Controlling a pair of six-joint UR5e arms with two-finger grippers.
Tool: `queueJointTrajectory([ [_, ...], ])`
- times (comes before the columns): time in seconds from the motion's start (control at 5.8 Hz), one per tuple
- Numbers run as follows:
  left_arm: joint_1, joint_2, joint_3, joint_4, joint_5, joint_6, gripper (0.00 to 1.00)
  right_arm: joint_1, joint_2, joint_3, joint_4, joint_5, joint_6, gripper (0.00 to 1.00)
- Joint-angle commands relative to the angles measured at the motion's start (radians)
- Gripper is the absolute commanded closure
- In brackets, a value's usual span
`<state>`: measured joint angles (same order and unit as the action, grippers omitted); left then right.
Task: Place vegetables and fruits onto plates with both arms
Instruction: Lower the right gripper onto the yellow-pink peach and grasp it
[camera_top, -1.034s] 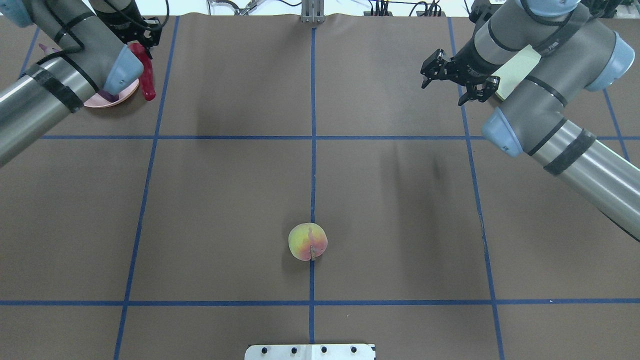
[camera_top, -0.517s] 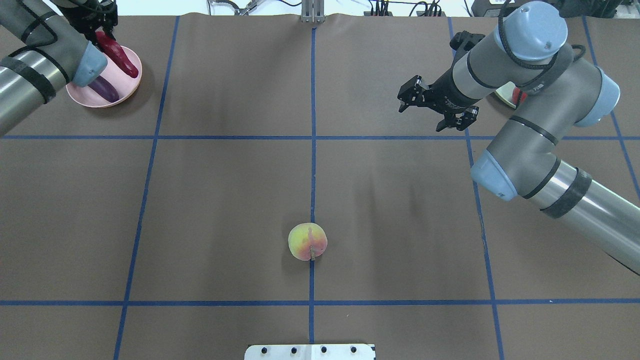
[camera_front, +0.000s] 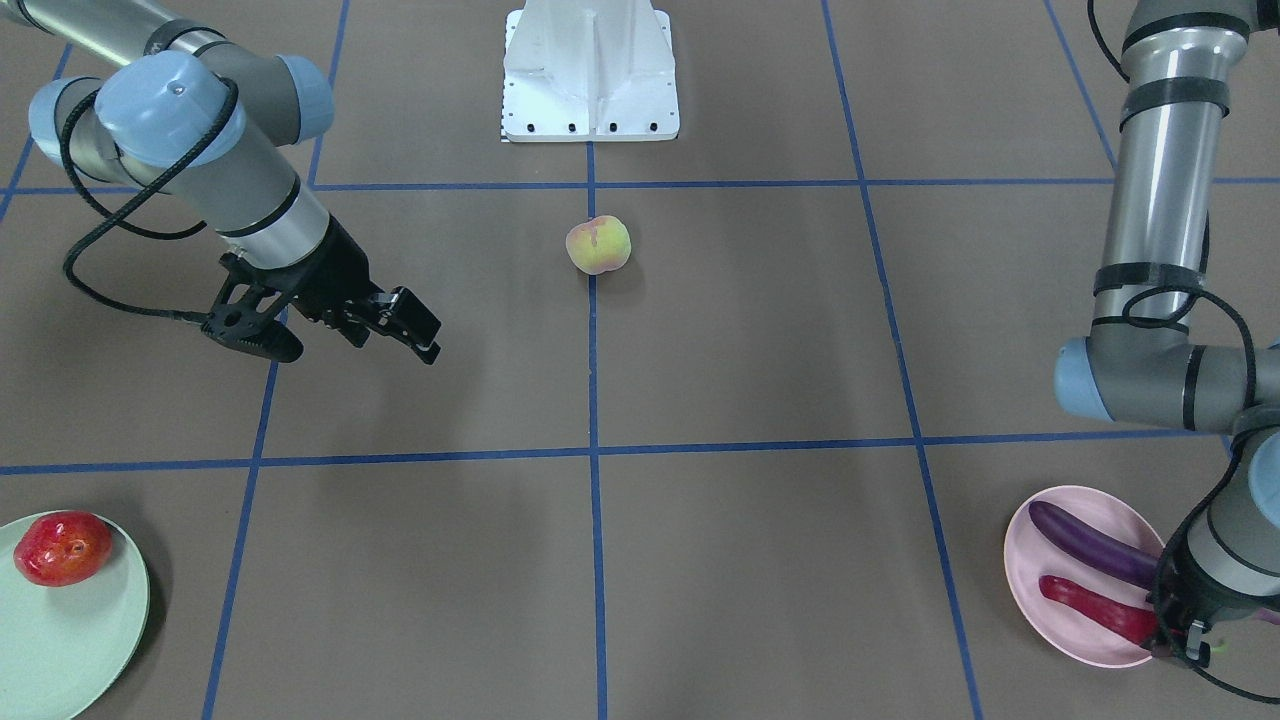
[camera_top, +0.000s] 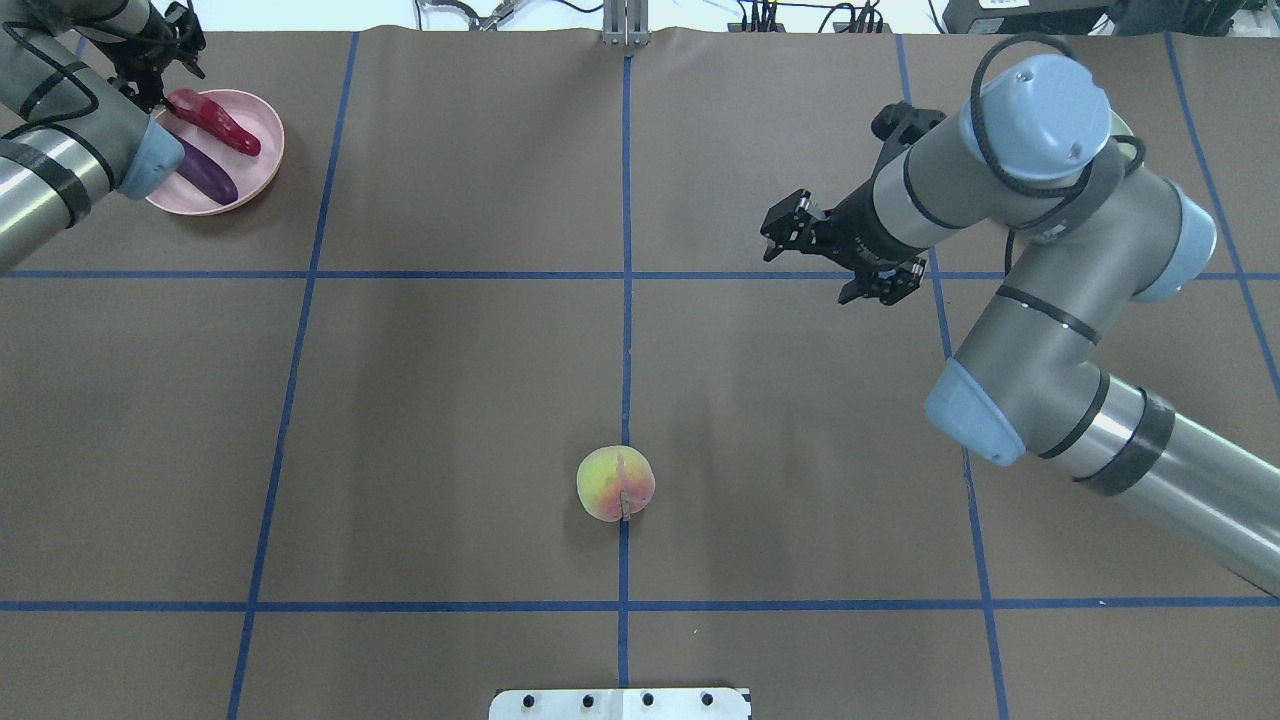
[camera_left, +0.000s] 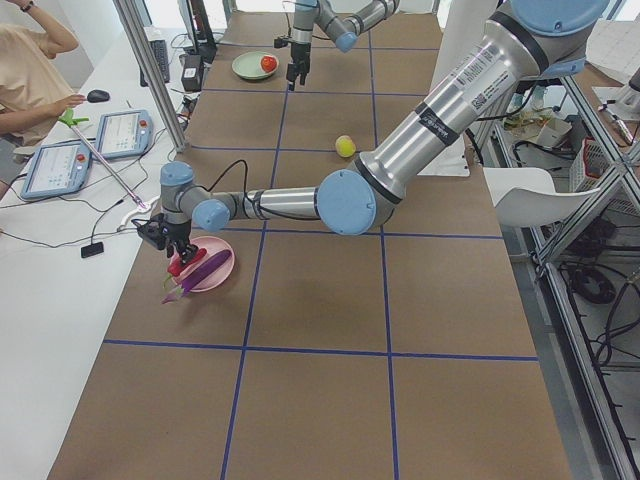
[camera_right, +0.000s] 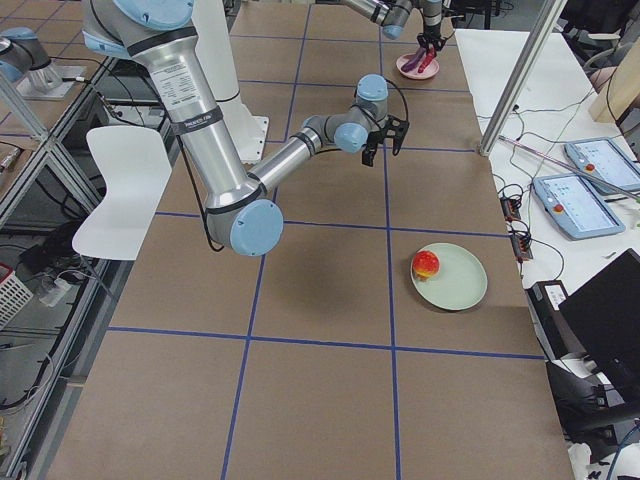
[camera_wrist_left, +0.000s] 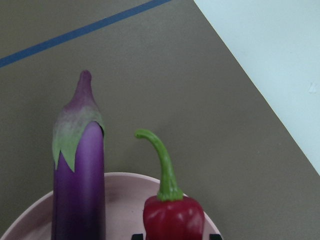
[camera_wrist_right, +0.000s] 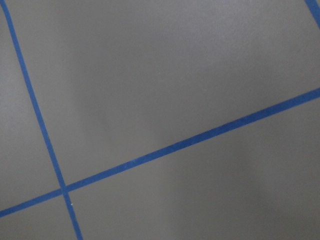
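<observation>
The pale yellow-green peach (camera_top: 616, 484) (camera_front: 598, 244) sits alone on the centre tape line. My right gripper (camera_top: 808, 265) (camera_front: 360, 355) hovers open and empty, far and right of the peach. The red fruit (camera_front: 62, 548) lies on the mint green plate (camera_front: 90, 640). On the pink plate (camera_top: 262, 170) (camera_front: 1075, 645) rests the purple eggplant (camera_top: 205, 177) (camera_wrist_left: 80, 190). Beside it the chili pepper (camera_top: 215, 120) (camera_wrist_left: 172, 217) lies low over the plate. My left gripper (camera_top: 172, 90) (camera_front: 1175, 630) is opening at its stem end.
The white robot base (camera_top: 620, 703) (camera_front: 590, 70) stands at the near table edge. Blue tape lines grid the brown table. A person (camera_left: 30, 70) sits at a side desk with tablets (camera_left: 125, 130) beyond the far edge.
My left gripper carried the chili from beside the pink plate over it and lowered it next to the eggplant. My right gripper, still open, swung away from the green plate toward the table's middle.
</observation>
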<state>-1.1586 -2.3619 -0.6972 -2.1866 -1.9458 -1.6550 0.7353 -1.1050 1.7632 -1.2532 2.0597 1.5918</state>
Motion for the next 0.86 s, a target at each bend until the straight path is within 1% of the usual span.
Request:
queueJointTrajectory([
  [0.0,-0.010,0.006,-0.080,0.007,-0.004,0.061,0.00,-0.214,0.016,0.057,0.000,-0.167,0.159,0.00],
  [0.17,-0.006,0.018,-0.123,0.034,-0.004,0.061,0.00,-0.285,0.039,0.056,-0.002,-0.247,0.181,0.00],
  [0.34,-0.003,0.038,-0.189,0.082,-0.004,0.054,0.00,-0.324,0.045,0.056,-0.002,-0.256,0.206,0.00],
  [0.52,-0.003,0.079,-0.237,0.087,-0.004,0.054,0.00,-0.382,0.074,0.032,-0.002,-0.312,0.238,0.00],
  [0.69,-0.001,0.087,-0.251,0.087,-0.004,0.054,0.00,-0.404,0.118,-0.011,0.000,-0.360,0.282,0.00],
])
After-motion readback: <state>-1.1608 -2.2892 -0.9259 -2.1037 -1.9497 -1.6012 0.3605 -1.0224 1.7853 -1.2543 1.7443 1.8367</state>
